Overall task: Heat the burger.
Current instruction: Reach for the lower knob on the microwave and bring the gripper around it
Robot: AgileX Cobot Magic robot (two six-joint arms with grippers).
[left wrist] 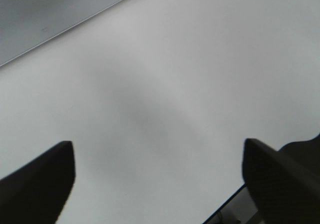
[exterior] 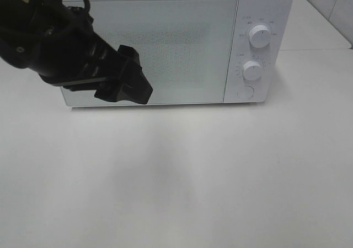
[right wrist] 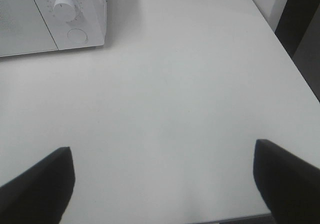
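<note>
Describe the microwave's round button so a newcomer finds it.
A white microwave stands on the white table; its control panel fills the right end. Below the two raised knobs sits the button, a flat plain circle without tick marks.

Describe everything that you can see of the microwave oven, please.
The microwave is a white box, seemingly painted metal or plastic, standing upright at the far side of the white table. Its door, greyish with a fine dotted mesh window, is shut. The panel to the door's right has two white knobs, upper and lower, with a round button beneath. The open left gripper hangs before the door's left part; contact cannot be judged.
</note>
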